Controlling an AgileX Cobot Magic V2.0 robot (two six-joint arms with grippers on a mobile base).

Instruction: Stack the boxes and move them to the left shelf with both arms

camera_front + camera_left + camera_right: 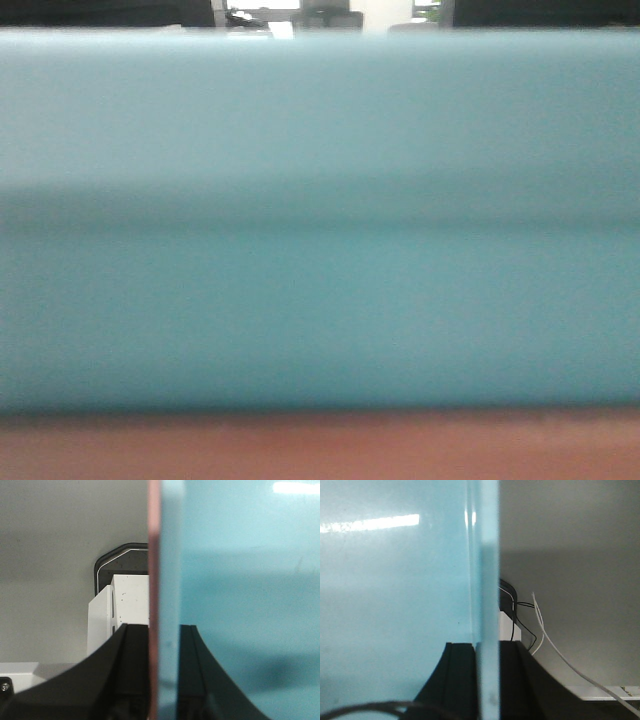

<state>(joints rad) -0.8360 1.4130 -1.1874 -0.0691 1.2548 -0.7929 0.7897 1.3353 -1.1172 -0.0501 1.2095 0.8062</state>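
Observation:
The light blue tub fills almost the whole front view, very close and blurred. A strip of the pale pink tub shows under it, so the blue one sits nested in the pink one. In the left wrist view my left gripper is shut on the walls of both tubs: the pink edge and the blue wall stand between its black fingers. In the right wrist view my right gripper is shut on the blue tub's wall. The left shelf is out of view.
A white block with a dark rounded frame lies beyond the left gripper. Black and white cables hang beside the right gripper over a grey surface. Dark room furniture shows above the tub's rim.

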